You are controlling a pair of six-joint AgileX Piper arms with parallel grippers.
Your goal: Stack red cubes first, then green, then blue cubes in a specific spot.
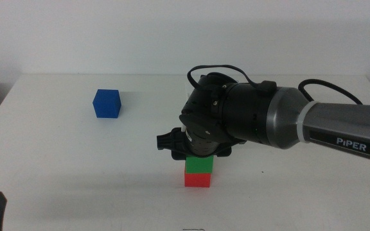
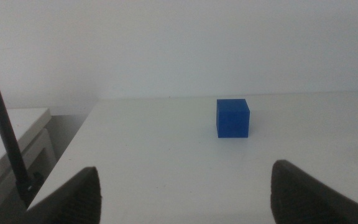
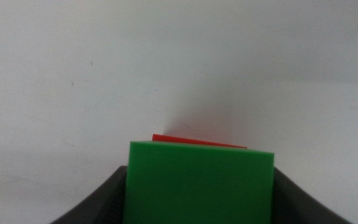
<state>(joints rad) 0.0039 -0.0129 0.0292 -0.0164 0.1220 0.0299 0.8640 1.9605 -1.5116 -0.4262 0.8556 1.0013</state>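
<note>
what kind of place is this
Probably a robot lab test bench: a plain white tabletop against a bare wall, a black Piper arm, and small matte green, red and blue cubes.

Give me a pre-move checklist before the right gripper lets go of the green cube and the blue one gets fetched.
1. Green cube sits on red cube: ok; the middle view shows them stacked.
2. Edges aligned: cannot tell exactly; the right wrist view shows a red sliver beyond the green cube.
3. Right gripper flanks the green cube on both sides: ok, looks shut on it.
4. Blue cube unobstructed on the table: ok.
5. Left gripper open and facing the blue cube: ok.
</note>
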